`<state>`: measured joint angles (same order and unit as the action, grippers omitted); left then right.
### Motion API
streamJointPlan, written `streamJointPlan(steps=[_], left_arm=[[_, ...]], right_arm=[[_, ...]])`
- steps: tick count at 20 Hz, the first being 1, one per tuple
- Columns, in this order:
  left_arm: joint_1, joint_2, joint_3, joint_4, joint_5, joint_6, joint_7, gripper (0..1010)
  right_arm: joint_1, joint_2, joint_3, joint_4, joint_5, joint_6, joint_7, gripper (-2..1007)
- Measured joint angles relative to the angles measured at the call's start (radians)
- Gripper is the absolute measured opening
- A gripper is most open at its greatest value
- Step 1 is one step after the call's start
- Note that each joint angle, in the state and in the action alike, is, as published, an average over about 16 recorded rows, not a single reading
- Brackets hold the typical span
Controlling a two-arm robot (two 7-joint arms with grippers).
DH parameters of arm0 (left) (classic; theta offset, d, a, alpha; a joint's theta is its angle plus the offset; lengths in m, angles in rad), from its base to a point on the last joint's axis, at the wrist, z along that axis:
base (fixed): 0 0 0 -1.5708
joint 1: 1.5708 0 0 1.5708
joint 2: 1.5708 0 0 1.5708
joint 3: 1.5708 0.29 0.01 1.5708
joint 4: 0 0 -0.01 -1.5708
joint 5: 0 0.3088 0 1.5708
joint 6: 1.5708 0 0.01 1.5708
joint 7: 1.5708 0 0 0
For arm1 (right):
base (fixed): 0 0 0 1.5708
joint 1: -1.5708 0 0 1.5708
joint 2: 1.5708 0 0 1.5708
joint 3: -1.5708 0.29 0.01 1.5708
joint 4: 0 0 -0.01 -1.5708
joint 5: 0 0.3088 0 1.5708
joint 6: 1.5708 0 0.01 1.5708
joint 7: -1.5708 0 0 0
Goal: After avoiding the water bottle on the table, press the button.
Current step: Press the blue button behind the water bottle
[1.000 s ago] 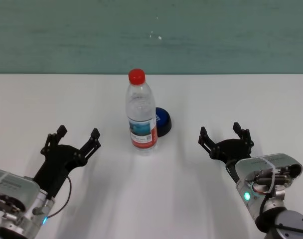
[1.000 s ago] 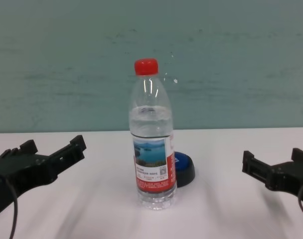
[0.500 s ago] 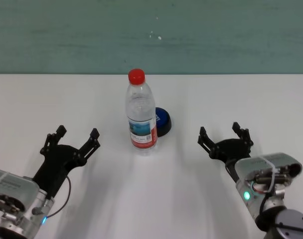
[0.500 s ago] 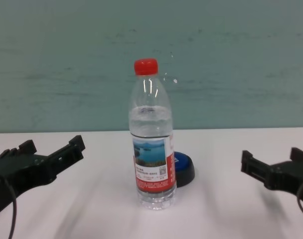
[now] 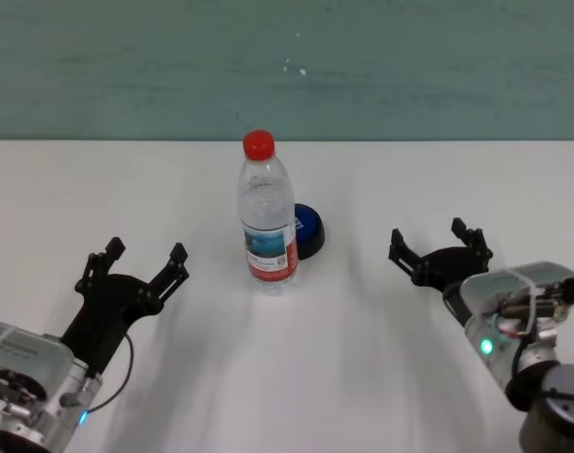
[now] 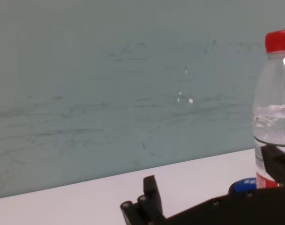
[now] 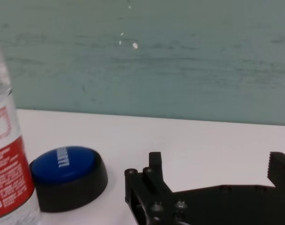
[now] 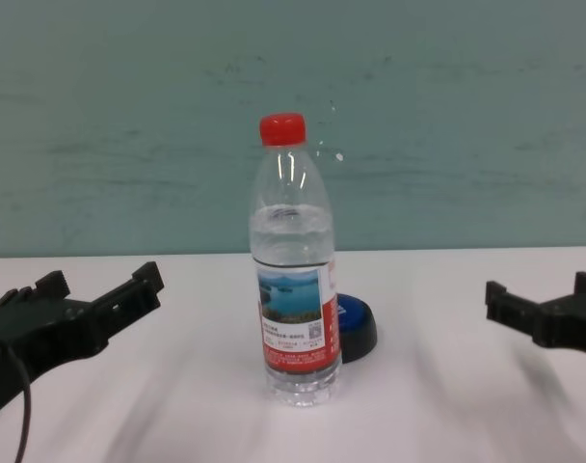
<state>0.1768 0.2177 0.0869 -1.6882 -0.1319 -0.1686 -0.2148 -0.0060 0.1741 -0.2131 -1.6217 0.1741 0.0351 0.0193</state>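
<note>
You see both grippers, left and right, spread open and empty, flanking the water bottle mid-worktop, button just behind it

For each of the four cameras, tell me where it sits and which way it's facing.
Head: high, looking down at the water bottle, button, left claw and right claw, both open.
Chest: low, level; the bottle hides part of the button; both claws at the edges.
Left wrist: behind the left claw, facing the wall.
Right wrist: behind the right claw, facing the wall, the button off to the left.
All four show bottle and button.
</note>
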Motion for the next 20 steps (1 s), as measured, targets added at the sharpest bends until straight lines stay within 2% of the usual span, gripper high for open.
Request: streamJointPlan(steps=[4, 10, 15, 20], left_arm=[[0.0, 0.0, 0.0, 0.0, 0.0, 0.0, 0.0, 1010], [0.0, 0.0, 0.0, 0.0, 0.0, 0.0, 0.0, 1010], [0.0, 0.0, 0.0, 0.0, 0.0, 0.0, 0.0, 1010], [0.0, 0.0, 0.0, 0.0, 0.0, 0.0, 0.0, 1010]], right_arm=[[0.025, 0.008, 0.019, 0.01, -0.002, 0.021, 0.034, 1004], [0.07, 0.017, 0.042, 0.037, 0.0, 0.033, 0.089, 1004], [0.117, 0.024, 0.049, 0.07, 0.001, 0.042, 0.134, 1004], [0.171, 0.027, 0.045, 0.112, 0.003, 0.048, 0.173, 1004]])
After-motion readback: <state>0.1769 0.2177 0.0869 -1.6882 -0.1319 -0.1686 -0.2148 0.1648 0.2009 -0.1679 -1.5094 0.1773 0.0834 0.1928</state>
